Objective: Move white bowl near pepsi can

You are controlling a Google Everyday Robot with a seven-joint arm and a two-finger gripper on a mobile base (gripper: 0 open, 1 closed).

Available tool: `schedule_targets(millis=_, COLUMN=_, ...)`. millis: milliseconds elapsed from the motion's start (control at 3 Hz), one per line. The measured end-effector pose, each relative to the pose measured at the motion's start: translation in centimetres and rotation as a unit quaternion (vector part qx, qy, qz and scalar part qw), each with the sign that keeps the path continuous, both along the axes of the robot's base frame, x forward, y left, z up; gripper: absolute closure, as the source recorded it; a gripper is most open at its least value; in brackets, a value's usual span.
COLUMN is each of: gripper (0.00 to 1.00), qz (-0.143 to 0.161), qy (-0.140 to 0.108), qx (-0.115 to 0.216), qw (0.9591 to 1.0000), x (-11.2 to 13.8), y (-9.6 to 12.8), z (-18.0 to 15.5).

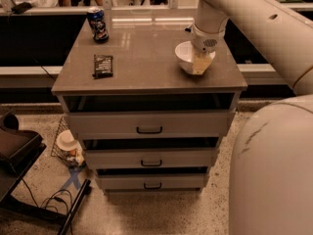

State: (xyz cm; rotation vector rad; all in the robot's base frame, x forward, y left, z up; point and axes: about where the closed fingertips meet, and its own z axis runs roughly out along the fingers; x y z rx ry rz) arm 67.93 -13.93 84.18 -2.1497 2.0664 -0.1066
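The white bowl (186, 57) sits on the right side of the grey countertop (142, 62), near its front right part. The pepsi can (98, 24) stands upright at the far left corner of the same top, well apart from the bowl. My gripper (201, 66) hangs from the white arm over the bowl's near right rim, its pale fingers (199, 63) reaching down onto the bowl.
A flat dark snack packet (103, 65) lies on the left of the top, in front of the can. Three drawers (149, 129) are below. A basket with a white cup (67, 143) stands on the floor at left. My white base (274, 175) fills the lower right.
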Motion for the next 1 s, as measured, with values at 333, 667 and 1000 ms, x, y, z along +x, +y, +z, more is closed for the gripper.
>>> schedule_targets(millis=333, gripper=1.00, qz=0.001, qy=-0.002, qx=0.001, qw=1.0000, x=0.3, y=0.2, z=-0.3)
schedule_targets(millis=667, gripper=1.00, qz=0.001, qy=-0.002, qx=0.001, qw=1.0000, x=0.3, y=0.2, z=-0.3)
schedule_targets(millis=1000, gripper=1.00, qz=0.004, qy=-0.047, qx=-0.006, qw=0.9989, x=1.5, y=0.5, z=2.2)
